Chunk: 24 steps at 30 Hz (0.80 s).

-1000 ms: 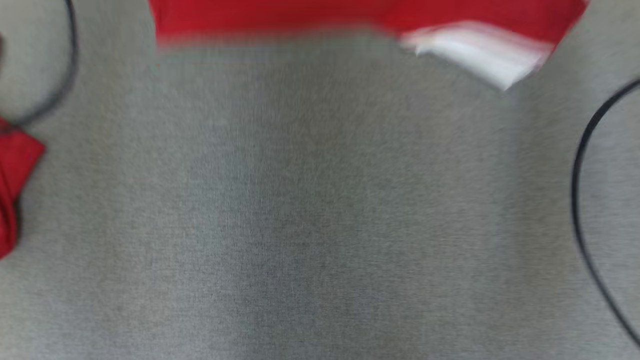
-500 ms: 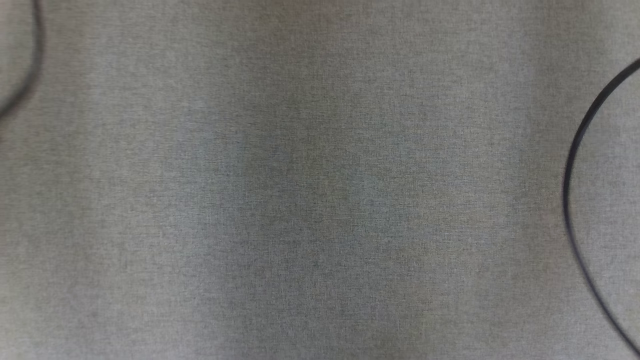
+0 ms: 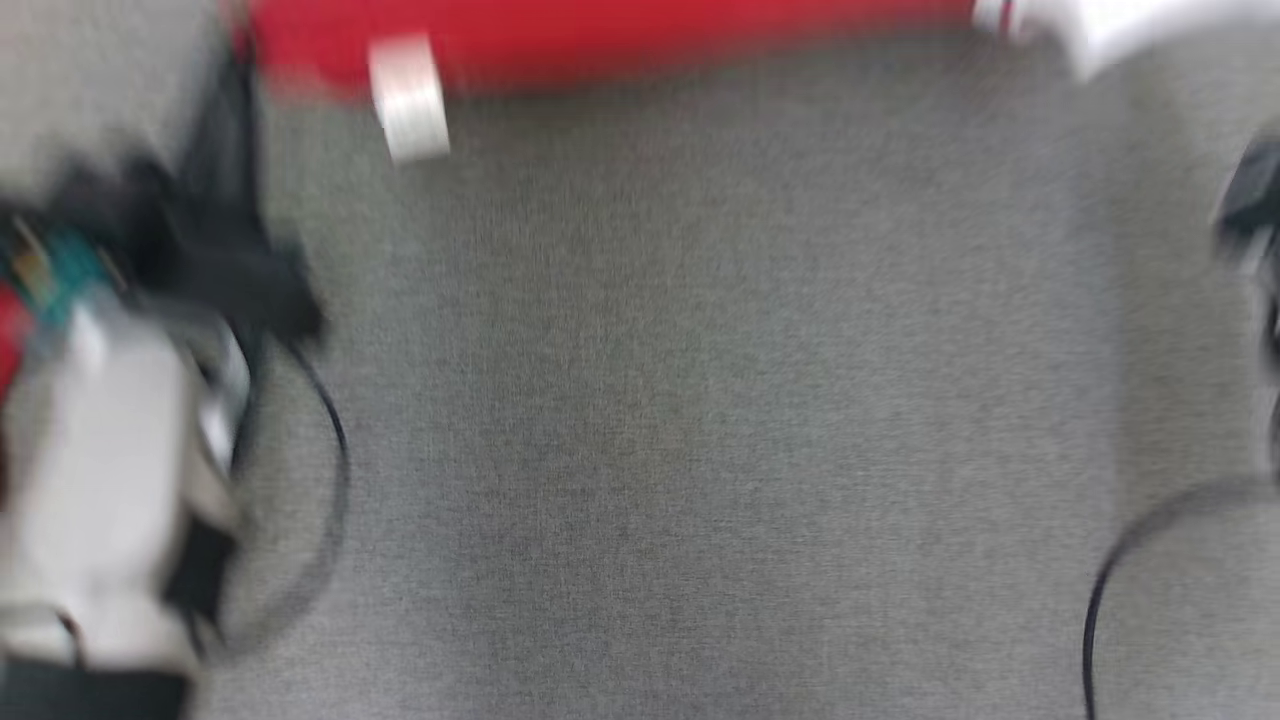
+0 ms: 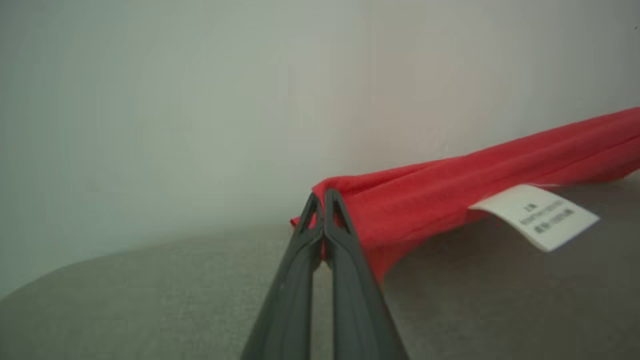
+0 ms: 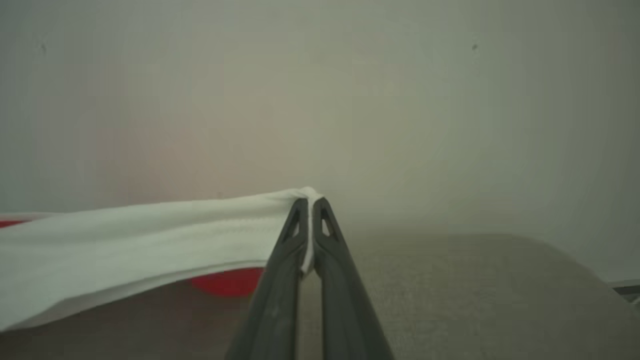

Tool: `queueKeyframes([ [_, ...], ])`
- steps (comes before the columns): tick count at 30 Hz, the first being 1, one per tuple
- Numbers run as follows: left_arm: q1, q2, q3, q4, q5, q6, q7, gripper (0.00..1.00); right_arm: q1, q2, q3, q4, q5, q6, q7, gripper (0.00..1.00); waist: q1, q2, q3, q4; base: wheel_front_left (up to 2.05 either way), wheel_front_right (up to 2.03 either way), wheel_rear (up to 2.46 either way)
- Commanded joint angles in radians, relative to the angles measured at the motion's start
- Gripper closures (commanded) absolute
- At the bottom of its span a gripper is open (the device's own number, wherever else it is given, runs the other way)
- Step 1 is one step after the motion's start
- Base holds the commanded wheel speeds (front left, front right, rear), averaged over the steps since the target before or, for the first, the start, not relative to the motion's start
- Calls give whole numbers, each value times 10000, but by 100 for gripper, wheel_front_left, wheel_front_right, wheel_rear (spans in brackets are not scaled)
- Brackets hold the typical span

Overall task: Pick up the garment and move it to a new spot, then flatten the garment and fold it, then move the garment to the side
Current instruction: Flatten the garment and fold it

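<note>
Soft, light, floppy garment (image 4: 450,185) held stretched just over the grey table (image 4: 150,300), left gripper (image 4: 320,205) clamped on its red corner, right gripper (image 5: 308,207) clamped on its white edge; corners probably grip best, middle will likely sag.

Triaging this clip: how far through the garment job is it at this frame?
Done: the pick. Left claw is shut on the garment at its red edge, right claw at its white end. In hand: the move; the cloth looks stretched between them over the grey surface, care label dangling. Left: laying it flat, folding, moving it aside.
</note>
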Motion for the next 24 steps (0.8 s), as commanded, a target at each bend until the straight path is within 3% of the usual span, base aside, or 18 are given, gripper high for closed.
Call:
queueKeyframes([
  [1, 832, -65, 264, 31, -86, -44, -7, 100, 839, -89, -78, -141, 184, -17, -7, 100, 1, -1, -988, -74, 0, 0, 0],
  [9, 4620, -1335, 1950, 541, -194, -474, -9, 100, 4767, -5, 29, -320, 798, -31, -10, 100, 1, -1, -2682, -203, 0, 0, 0],
  [24, 7293, -1766, 3005, 885, 251, -817, -10, 100, 8152, 367, -20, 59, 1228, -54, -11, 100, 1, -1, -4347, -354, 0, 0, 0],
])
